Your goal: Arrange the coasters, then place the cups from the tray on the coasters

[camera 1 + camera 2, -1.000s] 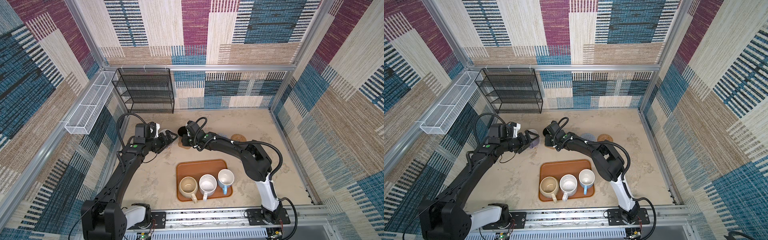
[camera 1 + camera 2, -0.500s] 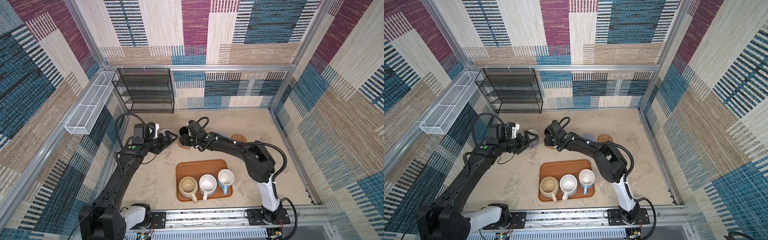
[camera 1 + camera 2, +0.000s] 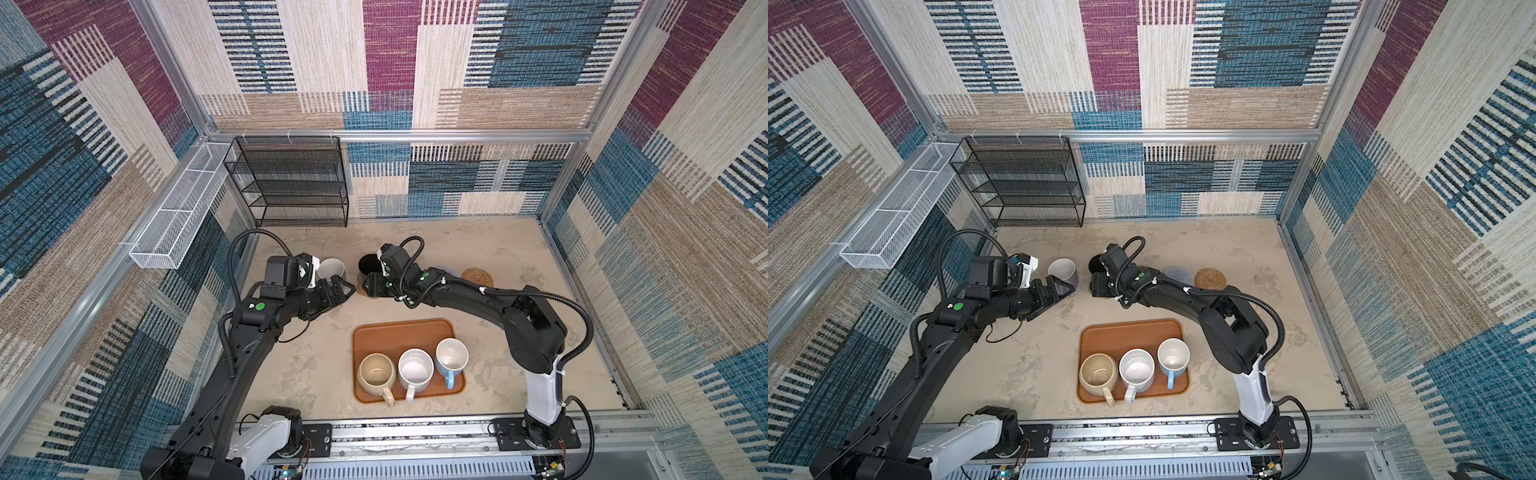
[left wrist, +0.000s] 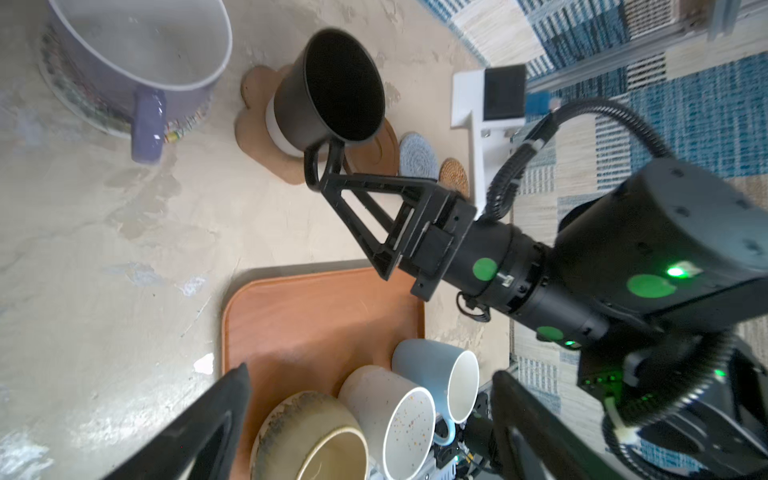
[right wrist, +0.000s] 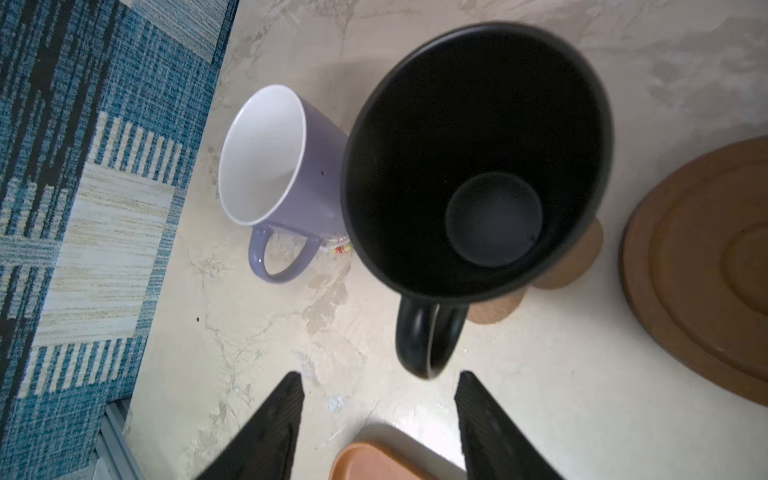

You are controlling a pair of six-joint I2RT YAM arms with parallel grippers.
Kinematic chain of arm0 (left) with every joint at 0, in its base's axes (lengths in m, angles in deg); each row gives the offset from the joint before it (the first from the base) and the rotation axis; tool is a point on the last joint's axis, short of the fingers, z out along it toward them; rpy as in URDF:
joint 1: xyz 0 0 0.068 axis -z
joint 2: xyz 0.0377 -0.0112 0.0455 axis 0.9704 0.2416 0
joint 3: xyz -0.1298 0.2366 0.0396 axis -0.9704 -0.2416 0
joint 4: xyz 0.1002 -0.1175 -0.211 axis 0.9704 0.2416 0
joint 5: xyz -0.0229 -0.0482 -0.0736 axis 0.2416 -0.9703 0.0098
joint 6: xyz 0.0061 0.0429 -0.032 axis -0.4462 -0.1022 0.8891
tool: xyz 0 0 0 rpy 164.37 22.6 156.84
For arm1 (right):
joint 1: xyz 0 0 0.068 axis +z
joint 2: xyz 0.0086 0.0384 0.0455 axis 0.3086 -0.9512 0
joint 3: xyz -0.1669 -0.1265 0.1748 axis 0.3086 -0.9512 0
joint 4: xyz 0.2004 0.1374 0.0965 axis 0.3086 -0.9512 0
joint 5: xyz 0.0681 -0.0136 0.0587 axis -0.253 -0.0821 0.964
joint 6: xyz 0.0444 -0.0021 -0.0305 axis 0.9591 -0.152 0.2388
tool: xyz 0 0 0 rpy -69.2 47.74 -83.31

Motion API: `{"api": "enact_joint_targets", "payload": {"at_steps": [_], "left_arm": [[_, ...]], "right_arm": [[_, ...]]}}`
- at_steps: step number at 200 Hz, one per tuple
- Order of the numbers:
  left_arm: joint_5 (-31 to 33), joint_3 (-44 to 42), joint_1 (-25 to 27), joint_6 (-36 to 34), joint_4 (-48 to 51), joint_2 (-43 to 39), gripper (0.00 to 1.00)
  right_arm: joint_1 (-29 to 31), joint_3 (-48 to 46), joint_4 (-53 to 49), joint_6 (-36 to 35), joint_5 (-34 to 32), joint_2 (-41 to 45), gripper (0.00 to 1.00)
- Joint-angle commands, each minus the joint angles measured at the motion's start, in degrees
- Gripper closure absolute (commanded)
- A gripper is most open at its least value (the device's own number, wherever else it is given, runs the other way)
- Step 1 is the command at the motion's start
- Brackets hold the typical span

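The black cup (image 5: 478, 158) stands on the tan cork flower coaster (image 5: 569, 266). My right gripper (image 5: 380, 378) is open, its fingertips either side of the tip of the cup's handle and apart from it. The lavender cup (image 4: 141, 50) sits on the multicoloured round coaster (image 4: 70, 95) to its left. My left gripper (image 3: 347, 289) is open and empty, just in front of the lavender cup. The beige cup (image 3: 376, 372), white speckled cup (image 3: 415, 368) and light blue cup (image 3: 451, 355) stand on the tray (image 3: 399, 332).
The brown wooden disc (image 4: 374, 153), light blue woven coaster (image 3: 1177, 274) and golden rattan coaster (image 3: 1210, 278) lie in a row right of the black cup, all bare. A black wire shelf (image 3: 291, 183) stands at the back left, a white mesh basket (image 3: 174, 220) on the left wall.
My right gripper has gone from shut on the black cup's handle to open, leaving the cup on the cork coaster. The left gripper has drawn back a little from the lavender cup.
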Motion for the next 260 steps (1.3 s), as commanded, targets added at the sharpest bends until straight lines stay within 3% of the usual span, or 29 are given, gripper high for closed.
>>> {"api": "enact_joint_targets", "payload": {"at_steps": [1, 5, 10, 21, 68, 108, 167, 199, 260], "left_arm": [[4.25, 0.06, 4.28, 0.09, 5.28, -1.53, 0.05], [5.23, 0.06, 5.49, 0.29, 6.02, -2.06, 0.05], [6.27, -0.14, 7.06, 0.66, 6.67, -2.72, 0.03], [7.78, -1.14, 10.20, 1.44, 7.73, -4.39, 0.02], [15.05, -7.18, 19.92, 6.61, 12.33, -11.89, 0.00], [22.79, -11.81, 32.49, 13.22, 14.21, -13.09, 0.01], [32.43, -13.25, 50.84, 23.61, 13.36, -6.61, 0.00], [32.31, -15.26, 55.76, 26.83, 5.38, -1.71, 0.00], [37.72, -14.74, 59.97, 30.72, 6.05, 7.63, 0.00]], "right_arm": [[-0.10, -1.89, 0.06, -1.63, -1.85, 3.86, 0.25], [-0.05, -2.17, -0.31, -1.95, -2.16, 4.48, 0.21], [-0.02, -2.70, -0.54, -2.24, -2.49, 5.34, 0.06], [-0.09, -3.76, -1.25, -2.64, -2.75, 6.84, 0.02], [-0.10, -11.69, -2.58, -4.13, -4.77, 17.71, 0.00], [-0.10, -20.32, -4.92, -6.75, -3.55, 29.45, 0.00], [-0.10, -29.18, -11.73, -8.05, -1.52, 43.41, 0.00], [-0.10, -30.67, -13.14, -8.76, -0.79, 46.23, 0.00], [-0.10, -31.65, -12.55, -7.53, -0.85, 47.67, 0.00]]}}
